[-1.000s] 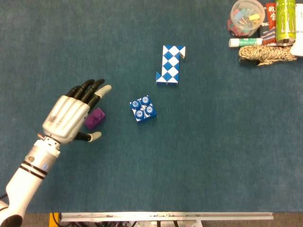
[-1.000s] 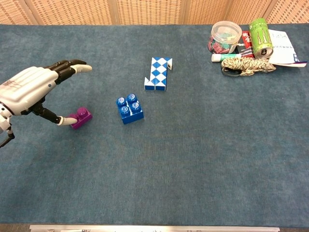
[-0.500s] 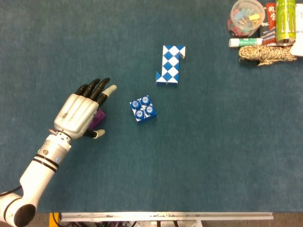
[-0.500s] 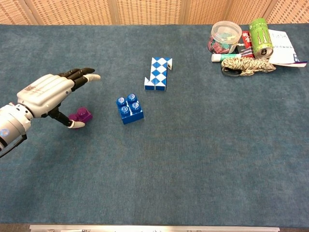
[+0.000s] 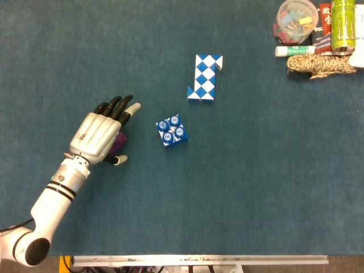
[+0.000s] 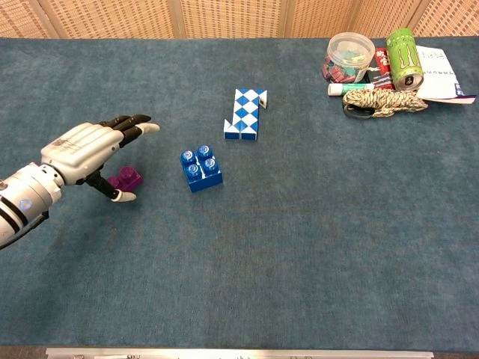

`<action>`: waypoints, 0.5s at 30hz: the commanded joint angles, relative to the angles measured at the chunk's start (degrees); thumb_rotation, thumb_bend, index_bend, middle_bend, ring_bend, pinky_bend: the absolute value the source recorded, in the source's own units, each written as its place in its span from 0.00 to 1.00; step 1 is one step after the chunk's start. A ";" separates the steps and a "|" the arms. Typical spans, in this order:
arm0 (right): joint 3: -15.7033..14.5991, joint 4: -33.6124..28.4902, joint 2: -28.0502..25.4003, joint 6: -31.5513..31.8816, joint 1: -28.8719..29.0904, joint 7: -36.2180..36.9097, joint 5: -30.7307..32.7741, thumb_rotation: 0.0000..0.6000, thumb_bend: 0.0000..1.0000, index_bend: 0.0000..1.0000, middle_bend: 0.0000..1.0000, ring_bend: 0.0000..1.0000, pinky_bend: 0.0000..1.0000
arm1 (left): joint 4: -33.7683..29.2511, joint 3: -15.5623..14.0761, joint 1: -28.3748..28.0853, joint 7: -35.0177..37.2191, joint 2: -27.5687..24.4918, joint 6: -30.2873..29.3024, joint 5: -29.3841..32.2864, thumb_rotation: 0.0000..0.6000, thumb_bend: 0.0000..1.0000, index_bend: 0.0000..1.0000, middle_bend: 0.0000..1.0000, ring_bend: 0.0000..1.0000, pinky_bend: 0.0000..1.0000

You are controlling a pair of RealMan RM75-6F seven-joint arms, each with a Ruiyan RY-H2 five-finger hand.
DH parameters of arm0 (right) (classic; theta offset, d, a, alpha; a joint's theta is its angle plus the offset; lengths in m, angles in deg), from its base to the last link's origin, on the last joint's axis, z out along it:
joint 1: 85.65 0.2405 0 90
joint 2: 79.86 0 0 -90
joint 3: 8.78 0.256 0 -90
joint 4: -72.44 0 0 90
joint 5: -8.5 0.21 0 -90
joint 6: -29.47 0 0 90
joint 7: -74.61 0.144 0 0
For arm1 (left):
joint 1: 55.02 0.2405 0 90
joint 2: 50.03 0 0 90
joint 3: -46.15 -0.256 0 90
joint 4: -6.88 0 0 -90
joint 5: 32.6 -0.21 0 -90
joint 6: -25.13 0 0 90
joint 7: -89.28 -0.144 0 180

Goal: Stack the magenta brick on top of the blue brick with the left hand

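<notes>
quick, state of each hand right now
Left hand: open, fingers spread over the magenta brick, not gripping it.
Right hand: not in view.

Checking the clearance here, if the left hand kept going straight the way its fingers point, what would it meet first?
Probably nothing: the left hand points up and right, a line passing above the blue brick and left of the checkered puzzle, though height is unclear.

Between the robot hand [image 5: 101, 136] and the blue brick [image 5: 172, 131] is bare table [image 5: 244, 187]; the checkered puzzle [image 5: 205, 78] stands above it.
</notes>
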 commanded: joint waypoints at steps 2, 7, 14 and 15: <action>0.08 0.01 -0.07 -0.16 0.03 0.07 0.25 1.00 0.78 0.52 0.39 0.25 0.00 | 0.47 -0.01 -0.37 -0.94 0.49 -0.17 0.86 1.00 0.02 0.00 0.00 0.00 0.15; 0.08 -0.01 -0.16 -0.25 0.01 0.19 0.21 1.00 0.78 0.52 0.39 0.25 0.00 | 1.38 -0.17 -0.73 -2.13 1.00 -0.23 2.04 1.00 0.02 0.00 0.00 0.00 0.15; 0.11 -0.07 -0.15 -0.72 0.15 -0.12 0.52 1.00 0.78 0.52 0.39 0.25 0.00 | 2.02 -0.55 -0.97 -2.74 1.30 0.08 3.84 1.00 0.02 0.00 0.00 0.00 0.14; 0.11 -0.08 -0.15 -0.74 0.15 -0.14 0.55 1.00 0.78 0.52 0.39 0.25 0.00 | 2.11 -0.58 -1.00 -2.79 1.30 0.06 4.00 1.00 0.02 0.00 0.00 0.00 0.14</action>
